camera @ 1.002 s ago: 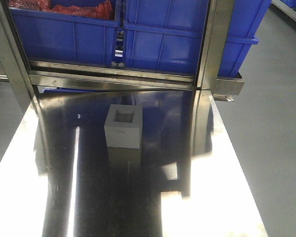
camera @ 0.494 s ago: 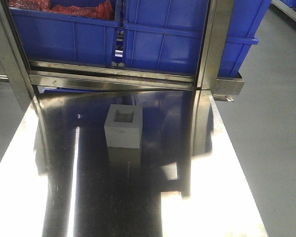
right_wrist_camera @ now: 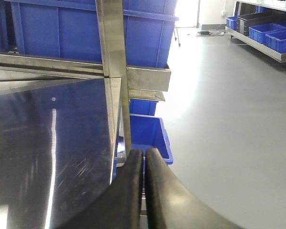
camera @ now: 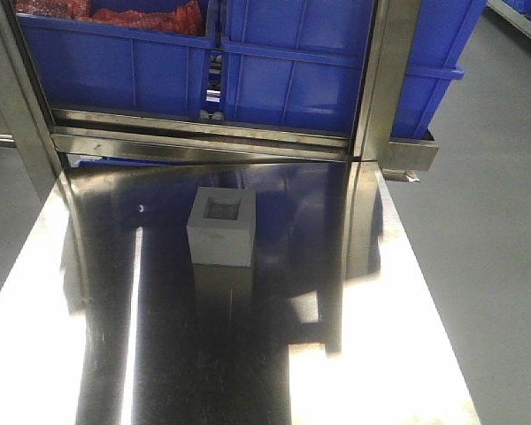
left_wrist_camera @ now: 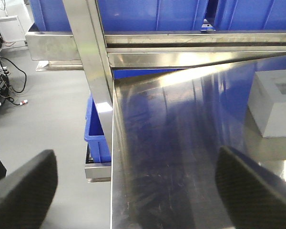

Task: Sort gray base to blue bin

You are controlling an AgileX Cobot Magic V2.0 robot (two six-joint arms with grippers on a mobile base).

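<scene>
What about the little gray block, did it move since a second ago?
No. The gray block sits on the same spot of the shiny table, just as far from the steel rail behind it as before.

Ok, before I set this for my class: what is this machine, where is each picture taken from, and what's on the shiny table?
It is a robot with two arms. One picture looks forward from its front over a steel table; the other two come from cameras on its wrists. A gray base, a small block with a square recess on top, sits on the table. Behind it, blue bins stand on a shelf. The left gripper is wide open; the right gripper is shut. Neither holds anything.
</scene>
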